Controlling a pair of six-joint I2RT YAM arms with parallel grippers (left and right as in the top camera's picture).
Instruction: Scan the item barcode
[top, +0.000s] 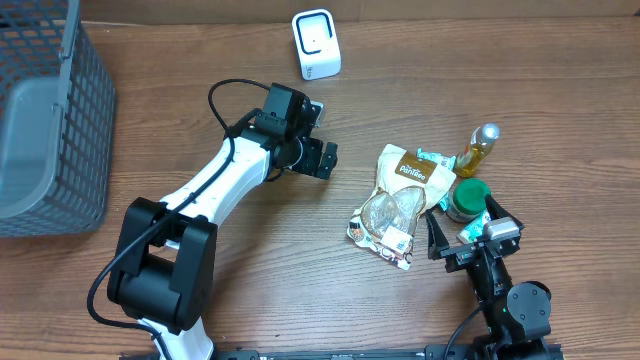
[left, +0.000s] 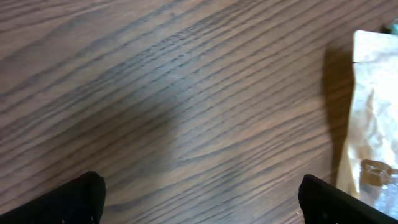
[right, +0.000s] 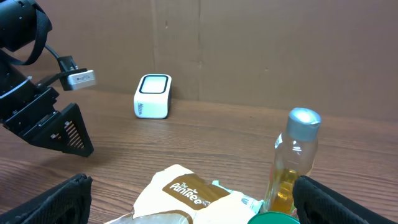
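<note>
A white barcode scanner (top: 316, 44) (right: 153, 96) stands upright at the back of the table. The items lie at the right: a tan PanTree snack bag (top: 395, 200) (right: 193, 193) (left: 373, 118), a bottle of yellow liquid (top: 478, 149) (right: 295, 163) and a green-lidded jar (top: 468, 197). My left gripper (top: 323, 158) (left: 199, 205) hovers open over bare wood just left of the bag, holding nothing. At the front edge, my right gripper (top: 470, 226) (right: 199, 208) is open in front of the jar, facing the items and the scanner.
A grey plastic basket (top: 50, 120) fills the far left edge. A teal packet (top: 436, 157) is tucked under the bag's top, next to the bottle. A brown cardboard wall (right: 249, 50) backs the table behind the scanner.
</note>
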